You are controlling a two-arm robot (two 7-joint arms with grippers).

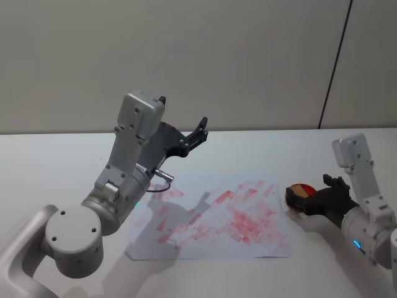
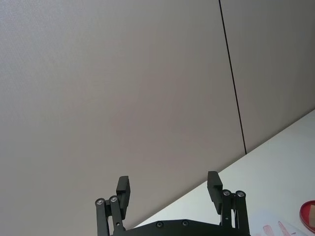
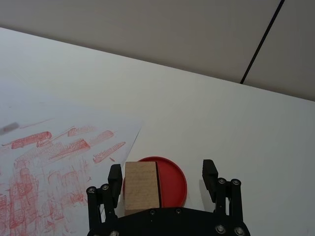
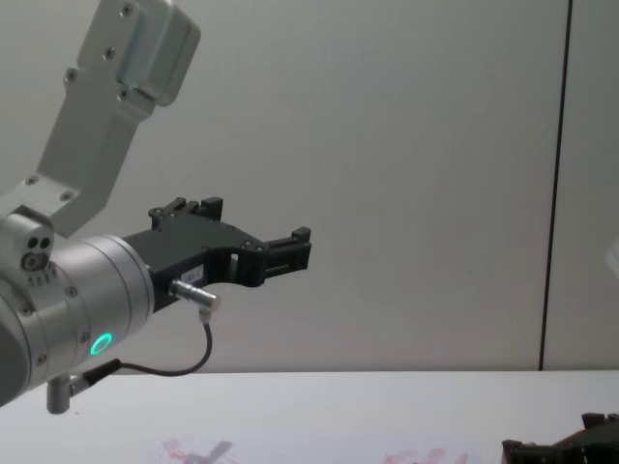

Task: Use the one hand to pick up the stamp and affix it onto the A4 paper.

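The stamp [image 3: 140,188], a light tan wooden block, stands on a flat red round pad [image 3: 172,179] just off the right edge of the A4 paper [image 3: 54,162]. My right gripper [image 3: 162,176] is low over the pad and open, with the stamp between its fingers, close against one finger [image 3: 115,178] and well clear of the other. In the head view the stamp [image 1: 303,192] and right gripper [image 1: 313,196] sit at the table's right. The paper [image 1: 217,217] carries many red stamped marks. My left gripper [image 1: 186,133] is raised in the air, open and holding nothing.
The white table [image 1: 56,161] runs back to a grey wall with a dark vertical seam [image 1: 335,68]. The left arm with its looping cable [image 4: 184,362] hangs over the paper's left part. The right gripper [image 4: 571,447] shows low at the chest view's corner.
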